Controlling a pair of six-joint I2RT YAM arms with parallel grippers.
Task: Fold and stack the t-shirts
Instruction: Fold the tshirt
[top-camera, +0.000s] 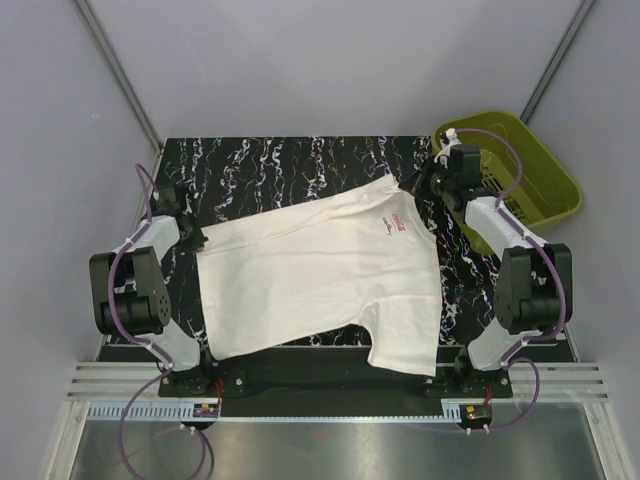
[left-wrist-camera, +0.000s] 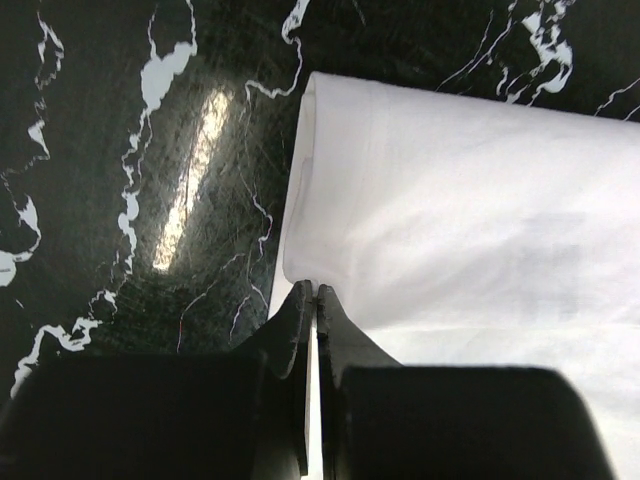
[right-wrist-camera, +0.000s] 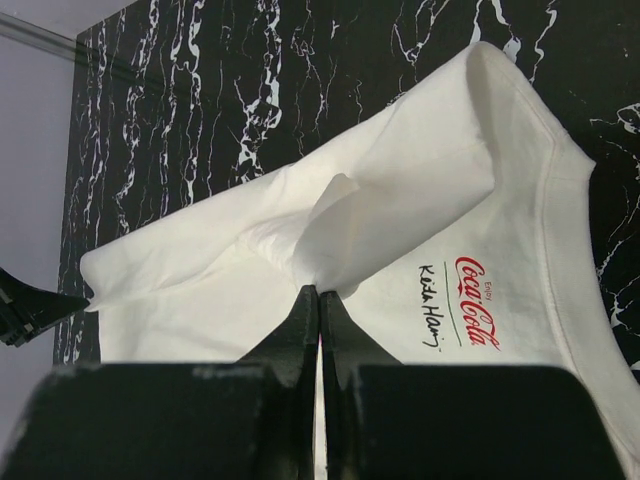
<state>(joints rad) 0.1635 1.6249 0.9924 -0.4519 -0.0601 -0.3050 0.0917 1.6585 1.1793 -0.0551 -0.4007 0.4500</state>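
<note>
From above, a single white t-shirt (top-camera: 310, 275) lies spread at a slant across the black marbled table (top-camera: 280, 165), its lower sleeve hanging past the near edge. The left gripper (top-camera: 195, 238) sits at the shirt's left corner and the right gripper (top-camera: 412, 185) at its far right shoulder. Both are too small and dark here to show how their jaws stand. A green basket (top-camera: 545, 190) stands off the table's far right corner, partly behind the right arm. The small red print (top-camera: 398, 225) on the chest cannot be read from here.

The left wrist view settles the first doubt. The left gripper (left-wrist-camera: 314, 290) has its jaws pressed together with a thin edge of the t-shirt (left-wrist-camera: 450, 200) pinched between them, beside bare table (left-wrist-camera: 150, 200). Most of the garment is cut off at the right.

In the right wrist view the right gripper (right-wrist-camera: 318, 292) is likewise clamped tight on a raised fold of the t-shirt (right-wrist-camera: 200, 270). The print (right-wrist-camera: 478, 315) now reads as a red Coca-Cola logo with black script beside it. A dark pointed shape (right-wrist-camera: 30, 310) touches the shirt's far corner, too cut off to name.
</note>
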